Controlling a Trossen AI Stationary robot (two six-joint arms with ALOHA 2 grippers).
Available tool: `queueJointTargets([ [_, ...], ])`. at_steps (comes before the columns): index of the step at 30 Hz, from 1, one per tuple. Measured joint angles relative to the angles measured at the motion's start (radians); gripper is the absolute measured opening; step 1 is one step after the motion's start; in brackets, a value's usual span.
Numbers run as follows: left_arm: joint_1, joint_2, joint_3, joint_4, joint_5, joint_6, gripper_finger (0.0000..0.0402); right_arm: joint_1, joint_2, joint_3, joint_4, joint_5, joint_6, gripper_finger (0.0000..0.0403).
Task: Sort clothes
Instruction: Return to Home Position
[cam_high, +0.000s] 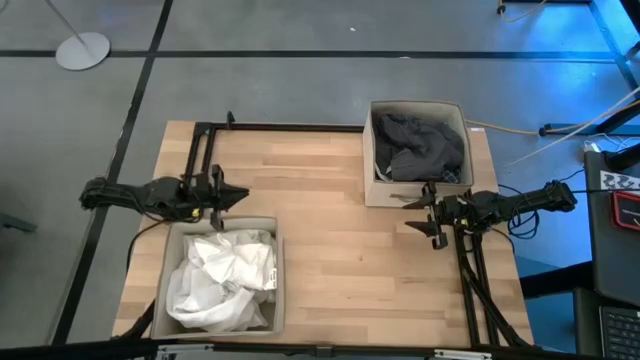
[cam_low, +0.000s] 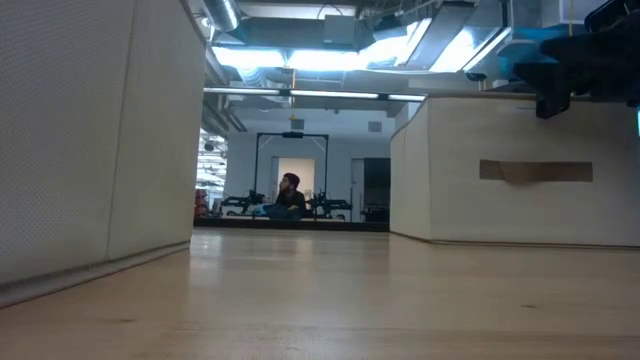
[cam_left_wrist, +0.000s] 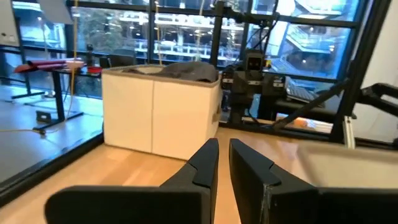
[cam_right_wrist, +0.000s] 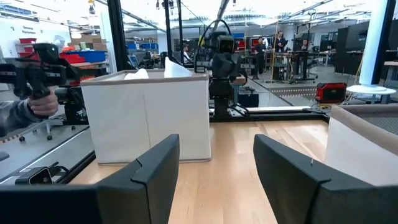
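sorting looks finished: every garment in view sits in a bin, and none shows on the table (cam_high: 330, 250). the white clothes (cam_high: 225, 280) fill the near bin (cam_high: 279, 290) at 7 o'clock, a crumpled heap of soft, bright folds up to the rim. the dark clothes (cam_high: 415, 148) slump in the far bin (cam_high: 395, 192) at 1 o'clock, matte grey on top; any colours beneath are hidden. all that seems left is for the arms to park.

the left gripper (cam_high: 243, 195) hangs at 9 o'clock, just past the near bin, its fingers (cam_left_wrist: 205, 163) drawn almost together and holding nothing. the right gripper (cam_high: 410, 215) hangs at 3 o'clock, beside the far bin, its fingers spread apart and empty.

both bins are square, beige woven cloth with stiff, straight walls. the table is pale, smooth wood planking.
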Motion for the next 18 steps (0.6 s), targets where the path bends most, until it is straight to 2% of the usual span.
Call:
queueJointTargets([
  [3,0.021,-0.055,-0.053,-0.004,0.000,0.000,0.0029,0.000,0.000,0.000,0.000,0.000,0.000,0.0209],
  [9,0.070,-0.057,-0.113,0.064,0.028,-0.035,0.0029,0.000,0.002,-0.001,0.000,-0.002,0.000,0.0209],
  [18,0.077,-0.057,-0.113,0.055,0.110,-0.018,0.0029,0.000,0.002,-0.001,-0.034,-0.016,0.000,0.0209],
])
